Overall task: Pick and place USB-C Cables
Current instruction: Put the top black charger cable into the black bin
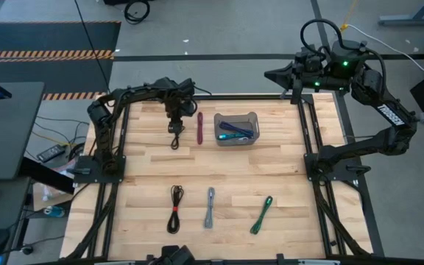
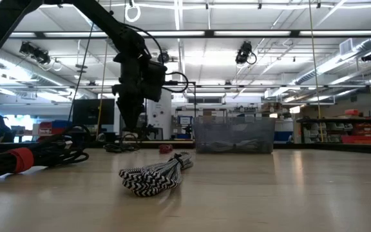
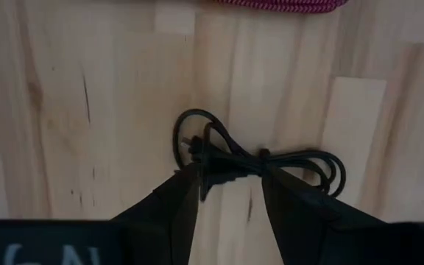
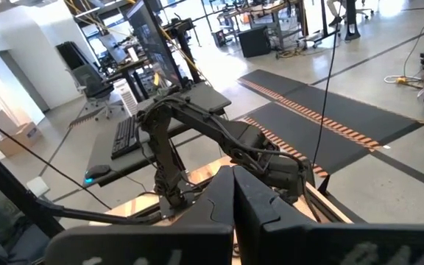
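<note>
My left gripper (image 1: 174,122) (image 2: 129,125) is open and points down over a thin black cable (image 1: 175,137) near the table's far edge. In the left wrist view its fingers (image 3: 179,202) stand either side of the middle of this cable (image 3: 263,158), which lies flat on the wood. A maroon cable (image 1: 200,126) (image 3: 278,4) lies just to the right. Teal and purple cables (image 1: 235,131) lie in the translucent bin (image 1: 252,118) (image 2: 234,135). Near the front edge lie a black cable with a red tie (image 1: 175,208) (image 2: 18,158), a grey one (image 1: 210,207) (image 2: 156,174) and a green one (image 1: 261,214). My right gripper (image 4: 234,191) is shut and parked beyond the far right corner (image 1: 280,76).
The bin stands right of the maroon cable, about a hand's width from my left gripper. Bare wood lies between the far row of things and the three cables at the front. The table's dark frame rails (image 1: 309,140) run along both sides.
</note>
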Action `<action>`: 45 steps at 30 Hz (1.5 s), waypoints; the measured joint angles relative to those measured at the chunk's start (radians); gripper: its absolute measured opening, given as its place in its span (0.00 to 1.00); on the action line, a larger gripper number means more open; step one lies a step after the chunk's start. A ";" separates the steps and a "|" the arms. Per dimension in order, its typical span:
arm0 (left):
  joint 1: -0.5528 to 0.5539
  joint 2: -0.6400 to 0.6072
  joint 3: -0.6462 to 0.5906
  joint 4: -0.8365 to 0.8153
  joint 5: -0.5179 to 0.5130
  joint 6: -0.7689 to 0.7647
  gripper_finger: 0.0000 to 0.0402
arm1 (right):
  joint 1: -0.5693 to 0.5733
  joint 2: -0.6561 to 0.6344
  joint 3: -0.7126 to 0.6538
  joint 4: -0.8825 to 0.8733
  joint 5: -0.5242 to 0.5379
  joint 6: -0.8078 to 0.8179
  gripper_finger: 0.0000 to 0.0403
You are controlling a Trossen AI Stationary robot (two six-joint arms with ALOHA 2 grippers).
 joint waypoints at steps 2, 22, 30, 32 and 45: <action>0.007 0.000 0.000 0.001 -0.001 0.004 0.39 | 0.000 0.000 0.000 0.000 -0.012 0.000 0.00; 0.034 0.004 0.000 -0.012 0.053 -0.005 0.35 | 0.000 0.000 0.000 0.046 -0.037 -0.009 0.00; 0.027 0.058 0.000 -0.021 0.054 -0.045 0.35 | 0.000 0.000 0.000 0.046 -0.038 -0.008 0.00; 0.026 0.059 0.000 -0.013 0.052 -0.045 0.35 | 0.000 0.000 0.000 0.046 -0.038 -0.008 0.00; 0.032 0.059 0.000 -0.012 0.034 -0.027 0.25 | 0.000 0.000 0.000 0.053 -0.038 -0.011 0.00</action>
